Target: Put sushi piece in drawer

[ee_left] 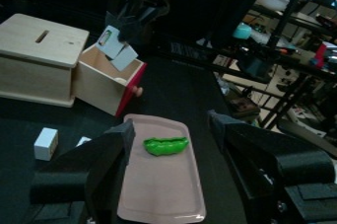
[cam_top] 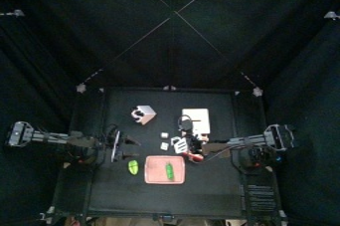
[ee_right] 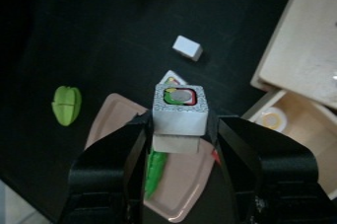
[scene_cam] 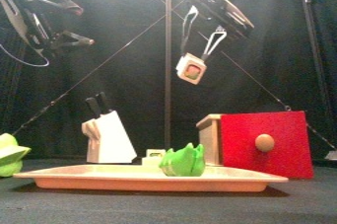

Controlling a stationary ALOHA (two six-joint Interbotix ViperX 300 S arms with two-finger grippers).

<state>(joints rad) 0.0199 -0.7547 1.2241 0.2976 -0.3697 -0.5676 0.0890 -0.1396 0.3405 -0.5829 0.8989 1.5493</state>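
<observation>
Black curtains close in the pen at the back and sides, and the black desk [cam_top: 106, 195] sits small in the middle from above. Past the curtains, the left wrist view catches a cluttered room too dim to read.

Biggest thing on the desk is the pale wooden box [ee_left: 39, 55], with a slot in its top. Right against it is the drawer [ee_left: 108, 78], pulled open, its red front and round knob facing the front camera. From there, the inside is hidden behind that front panel.

Next, the pink-red tray [scene_cam: 79, 177] lies flat at the front with a green vegetable [ee_left: 168, 146] in it. A knife block [scene_cam: 108, 137] stands behind the tray, its handles dark against the curtain. A green leafy piece [ee_right: 66, 105] lies on the desk just off the tray, cut off at the edge of the front view.

Now the arms. The left hand [ee_left: 168, 134] hangs to the left of the tray, jaws spread wide with nothing between them. The right hand [ee_right: 180, 121] is up high, well clear of the desk, pinching the sushi piece [ee_right: 180, 98] from both sides: a white block with a red and green centre. It's in the air between tray and drawer, not inside.

Smallest of all, two white blocks lie close together on the desk; what they are, I can't tell.
</observation>
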